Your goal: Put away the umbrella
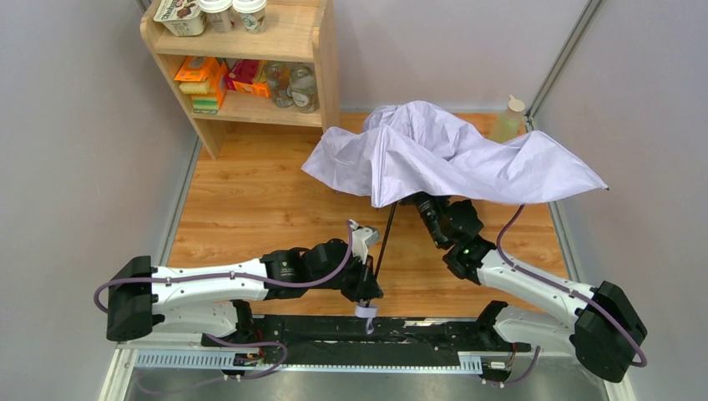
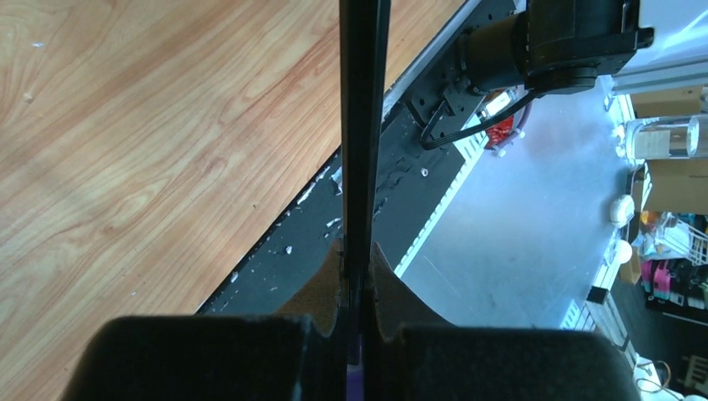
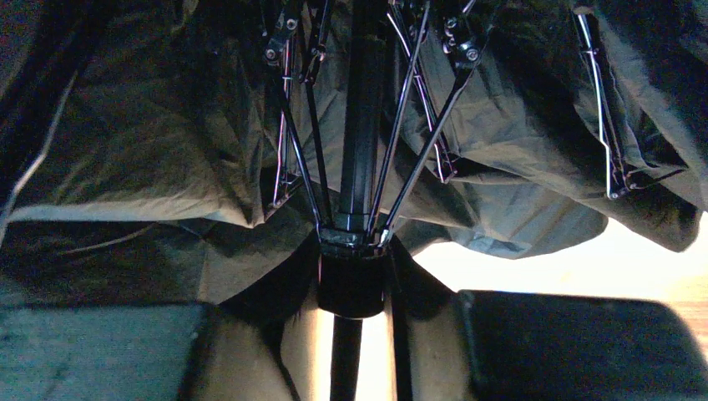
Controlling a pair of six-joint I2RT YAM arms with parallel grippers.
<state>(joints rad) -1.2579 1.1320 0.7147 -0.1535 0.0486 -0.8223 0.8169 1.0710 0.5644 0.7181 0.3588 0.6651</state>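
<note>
**A:** What has the left gripper (image 2: 357, 280) got?

**B:** The umbrella's (image 1: 451, 159) black shaft (image 2: 363, 125). The jaws are closed right down on it, with a finger (image 2: 327, 280) pressed to each side. The shaft runs straight out ahead, past the fingertips.

**A:** And the handle?

**B:** The lilac handle (image 1: 365, 312) pokes out just behind that grip, on the wrist side. Wooden table (image 1: 250, 217) lies below the fingers and off to their left.

**A:** The right gripper (image 3: 353, 259)?

**B:** It sits further up the same shaft, tucked under the cloth. It is closed on the runner (image 3: 352, 292), the black collar where the ribs (image 3: 286, 117) meet. The jaws stand only as far apart as the collar is wide, and each finger lies against it.

**A:** Where is the canopy from there?

**B:** The canopy (image 3: 125, 134) is right ahead of the right fingertips and spread to both sides of them. It hangs slack and crumpled on half-folded ribs. From above, it drapes over the right gripper so only the wrist shows.

**A:** How do the two grippers sit to each other?

**B:** They are near, not touching. A bare length of shaft lies between them, slanting from the left grip up to the right one.

**A:** Anything else about?

**B:** A shelf (image 1: 321, 58) of jars and packets stands well beyond the left gripper, off to its left. A bottle (image 1: 509, 117) stands past the canopy's far edge, beyond the right gripper.
</note>
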